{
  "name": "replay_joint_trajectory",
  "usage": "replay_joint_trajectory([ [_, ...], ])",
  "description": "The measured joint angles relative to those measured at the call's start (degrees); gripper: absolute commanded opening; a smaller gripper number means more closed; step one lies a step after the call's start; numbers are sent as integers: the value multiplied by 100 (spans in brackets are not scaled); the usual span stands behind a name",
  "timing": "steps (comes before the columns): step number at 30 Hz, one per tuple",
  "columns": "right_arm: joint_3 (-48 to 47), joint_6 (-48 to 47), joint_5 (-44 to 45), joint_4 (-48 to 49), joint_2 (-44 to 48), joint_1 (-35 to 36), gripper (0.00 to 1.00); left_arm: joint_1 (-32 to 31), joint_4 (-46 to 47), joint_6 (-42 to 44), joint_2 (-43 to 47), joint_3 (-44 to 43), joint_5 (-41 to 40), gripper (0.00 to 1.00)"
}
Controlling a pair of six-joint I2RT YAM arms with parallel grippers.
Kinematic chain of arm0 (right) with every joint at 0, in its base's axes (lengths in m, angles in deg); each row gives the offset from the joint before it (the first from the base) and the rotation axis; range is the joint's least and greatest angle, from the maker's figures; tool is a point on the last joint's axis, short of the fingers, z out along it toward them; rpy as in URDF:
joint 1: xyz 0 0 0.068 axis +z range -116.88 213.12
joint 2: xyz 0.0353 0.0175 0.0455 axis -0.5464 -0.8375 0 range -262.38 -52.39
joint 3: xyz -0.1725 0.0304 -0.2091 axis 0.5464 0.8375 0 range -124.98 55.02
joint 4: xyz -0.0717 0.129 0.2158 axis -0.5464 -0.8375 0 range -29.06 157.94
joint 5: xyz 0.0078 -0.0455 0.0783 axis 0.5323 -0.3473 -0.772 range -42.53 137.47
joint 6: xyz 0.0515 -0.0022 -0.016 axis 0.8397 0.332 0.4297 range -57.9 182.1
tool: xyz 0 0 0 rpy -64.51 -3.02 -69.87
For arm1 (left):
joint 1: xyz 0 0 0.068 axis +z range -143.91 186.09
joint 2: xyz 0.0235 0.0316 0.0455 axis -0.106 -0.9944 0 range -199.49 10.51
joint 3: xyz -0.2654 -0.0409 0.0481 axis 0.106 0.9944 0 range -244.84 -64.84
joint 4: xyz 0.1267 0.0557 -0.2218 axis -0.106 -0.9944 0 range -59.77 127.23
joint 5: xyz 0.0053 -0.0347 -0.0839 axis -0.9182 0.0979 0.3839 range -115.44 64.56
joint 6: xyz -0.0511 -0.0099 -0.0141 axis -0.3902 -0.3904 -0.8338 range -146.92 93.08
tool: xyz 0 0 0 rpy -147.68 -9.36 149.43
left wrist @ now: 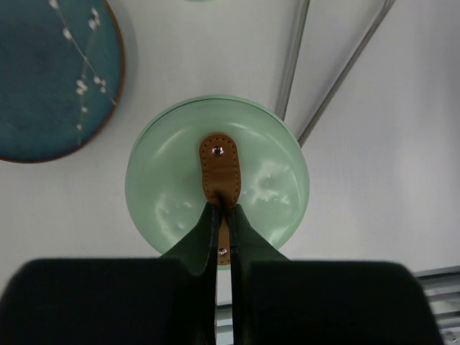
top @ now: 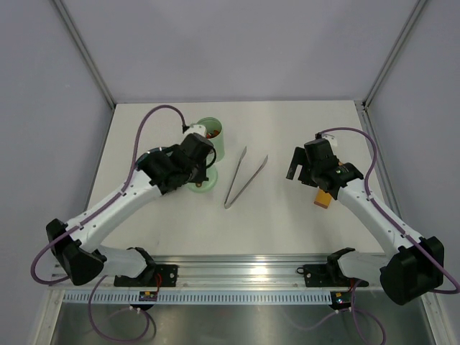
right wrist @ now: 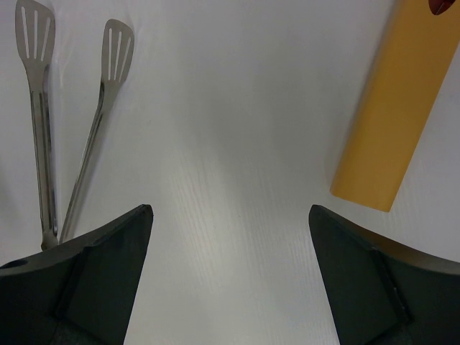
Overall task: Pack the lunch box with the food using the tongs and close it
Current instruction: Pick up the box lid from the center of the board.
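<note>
A white tabletop (top: 287, 223) sat between grey walls (top: 237, 43). The left tool (left wrist: 223, 214) clenched the brown handle (left wrist: 219, 169) of the round mint-green lid (left wrist: 273, 180); the right tool (right wrist: 230, 210) hung released near slim silver metal tongs (right wrist: 43, 144).

No legible text, label, brand, number or sign on the green lid (left wrist: 167, 180), blue plate (left wrist: 50, 79), tongs (right wrist: 41, 144), orange-yellow strip (right wrist: 392, 115) or table (right wrist: 230, 108).
</note>
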Motion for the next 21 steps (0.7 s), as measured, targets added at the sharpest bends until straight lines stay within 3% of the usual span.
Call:
replay_joint_trajectory([
  [8, 0, -11, 7, 0, 15, 0, 98, 1073, -264, 966, -734, -2098, -79, 0],
  [21, 0, -63, 4, -31, 70, 0, 98, 1574, -496, 1797, -3547, -5042, 398, 0],
])
